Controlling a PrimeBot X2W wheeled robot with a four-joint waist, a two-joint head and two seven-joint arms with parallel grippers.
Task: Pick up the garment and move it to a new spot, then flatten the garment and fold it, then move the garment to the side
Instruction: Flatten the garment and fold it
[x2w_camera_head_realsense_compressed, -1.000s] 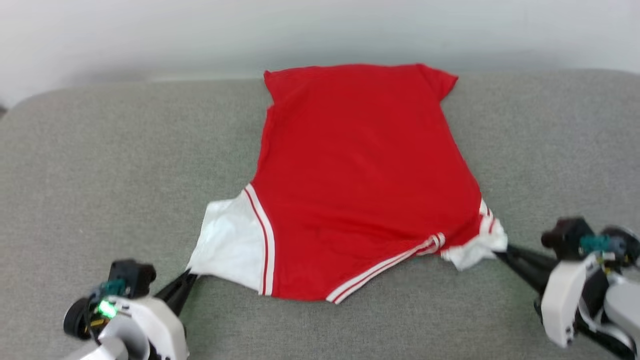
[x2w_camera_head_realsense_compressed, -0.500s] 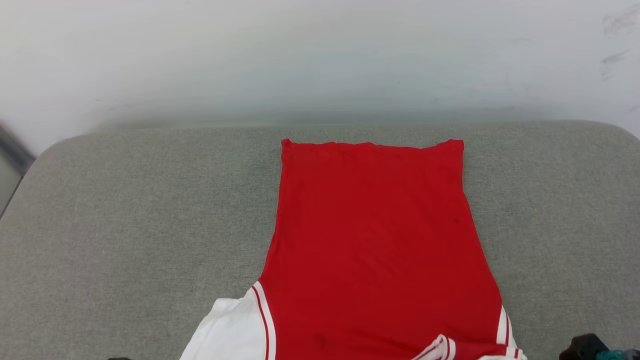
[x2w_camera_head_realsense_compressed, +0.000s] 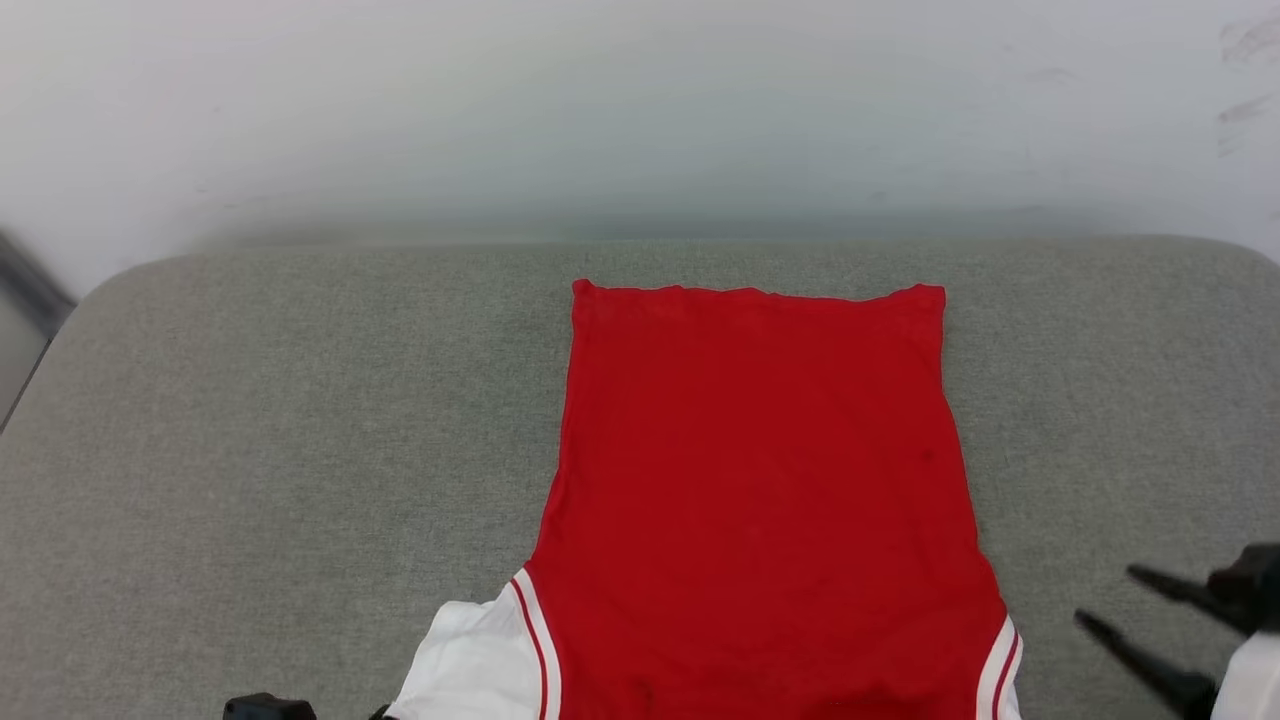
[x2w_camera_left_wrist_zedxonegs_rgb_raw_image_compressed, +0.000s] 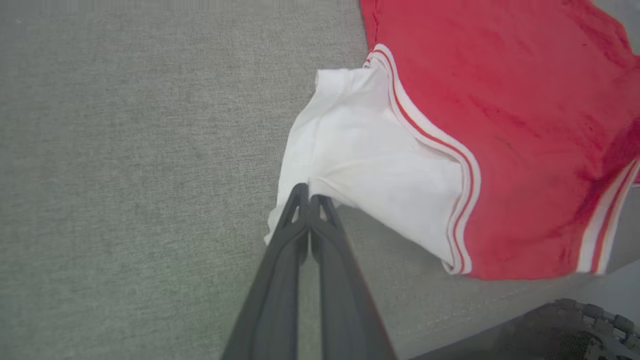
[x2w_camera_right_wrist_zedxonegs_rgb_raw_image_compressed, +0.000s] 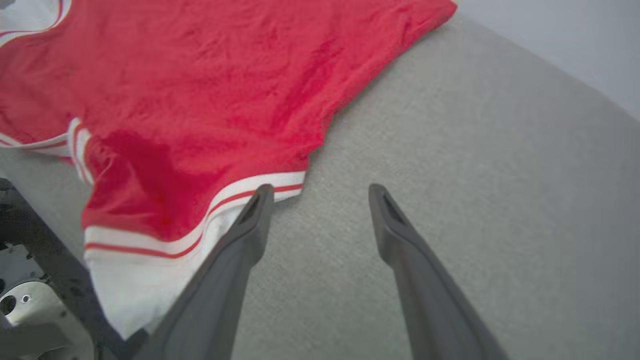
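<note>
head: garment (x2w_camera_head_realsense_compressed: 760, 480) flat, red back up, mid-cushion (x2w_camera_head_realsense_compressed: 300, 400), long axis from near edge to far edge, hem far, sleeves near; right gripper (x2w_camera_head_realsense_compressed: 1108, 595) beside it | left wrist: left gripper (x2w_camera_left_wrist_zedxonegs_rgb_raw_image_compressed: 309, 192) pinched on white sleeve (x2w_camera_left_wrist_zedxonegs_rgb_raw_image_compressed: 370, 175) | right wrist: right gripper spread wide, empty, one tip at striped trim (x2w_camera_right_wrist_zedxonegs_rgb_raw_image_compressed: 285, 181)

Bright, soft, diffuse light lies evenly over the scene, leaving only faint shadow in the folds of the garment (x2w_camera_right_wrist_zedxonegs_rgb_raw_image_compressed: 200, 75), while the far wall (x2w_camera_head_realsense_compressed: 640, 100) in the head view looks hazy and unfocused and both wrist views are slightly blurred and bowed toward their edges.
</note>
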